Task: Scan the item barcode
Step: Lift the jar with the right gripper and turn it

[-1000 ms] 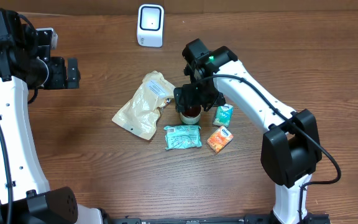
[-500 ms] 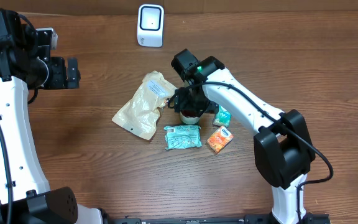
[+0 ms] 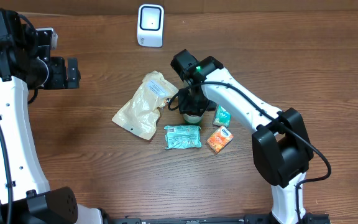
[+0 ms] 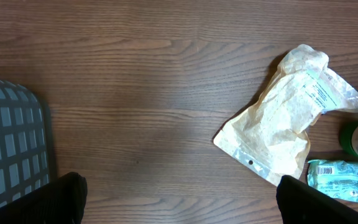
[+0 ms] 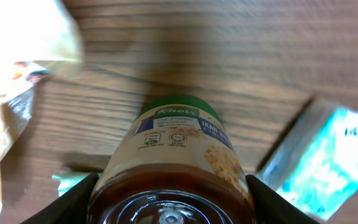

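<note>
Lying nearest the front of the wooden table (image 3: 291, 56) are an orange packet (image 3: 219, 139) and, just left of it, a flat teal pouch (image 3: 183, 137). Just behind the teal pouch, the right gripper (image 3: 190, 107) is down over the jar (image 5: 173, 155), the item to be scanned. In the right wrist view the jar's clear base faces the camera, its green lid (image 5: 180, 107) points away towards the table, and a printed label wraps its middle. One of the black fingers (image 5: 79, 196) sits against each side of the jar, so the jaws are closed onto it. I cannot tell whether the jar is raised off the wood.

A small teal carton (image 3: 223, 115) lies just to the right of the jar. A crumpled tan pouch (image 3: 145, 104) sprawls to its left, with one corner near the gripper.

Farther left and well apart from the items, the left gripper (image 3: 72, 73) hangs above bare wood, jaws spread wide with nothing between them. Its wrist view catches a grey basket (image 4: 11, 149) at the left edge.

At the far edge of the table stands the white scanner (image 3: 150, 25), well apart from the jar.
</note>
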